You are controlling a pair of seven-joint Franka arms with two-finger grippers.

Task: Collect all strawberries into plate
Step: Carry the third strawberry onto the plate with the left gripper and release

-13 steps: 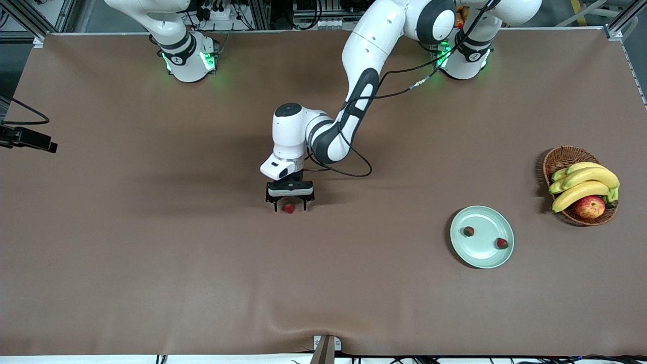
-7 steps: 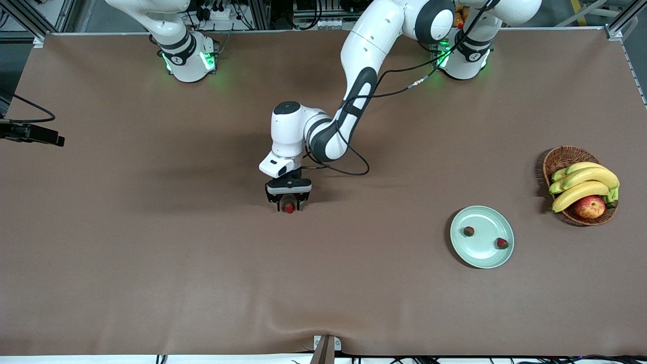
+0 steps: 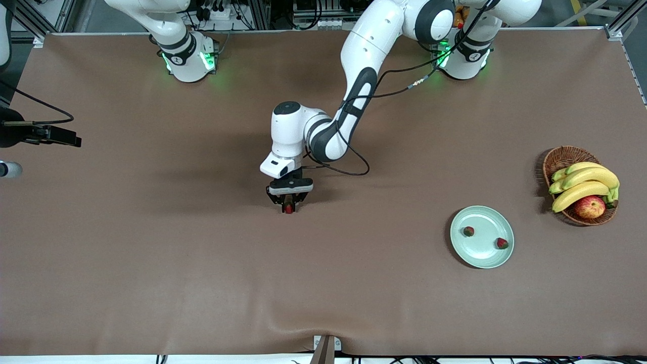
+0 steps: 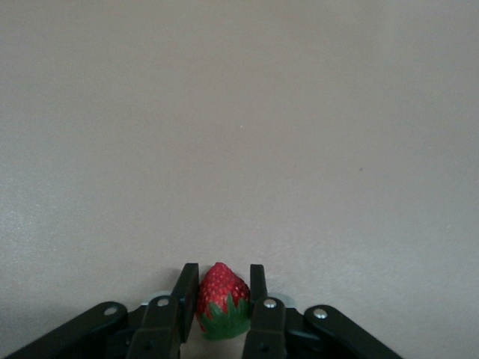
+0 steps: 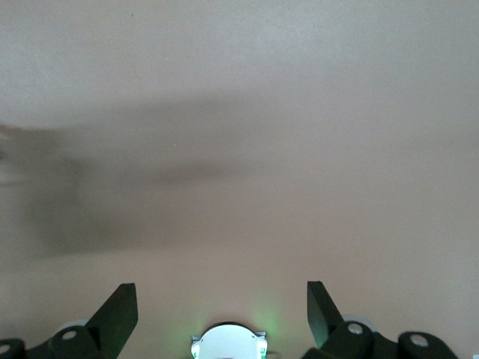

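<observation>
Left wrist view shows the left gripper (image 4: pixel 222 299) pinched tight on the last strawberry (image 4: pixel 221 297) at mid-table, one finger on each flank so the soft berry can lift cleanly; its cap points toward the wrist. Two strawberries (image 3: pixel 468 231) already lie on the plate (image 3: pixel 482 257) near the fruit basket; the right gripper (image 5: pixel 222 299) waits wide open and empty at the table's edge.

A robotics lab: 2 arms, aluminium framing (image 3: pixel 620 20), cables.

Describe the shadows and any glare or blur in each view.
Front view: soft, broad shadows of the arms on the brown table, green glow at both bases. Left wrist view: even light, strawberry sharp in the left gripper. Right wrist view: wide blurred shadow across the table, right gripper over it.
</observation>
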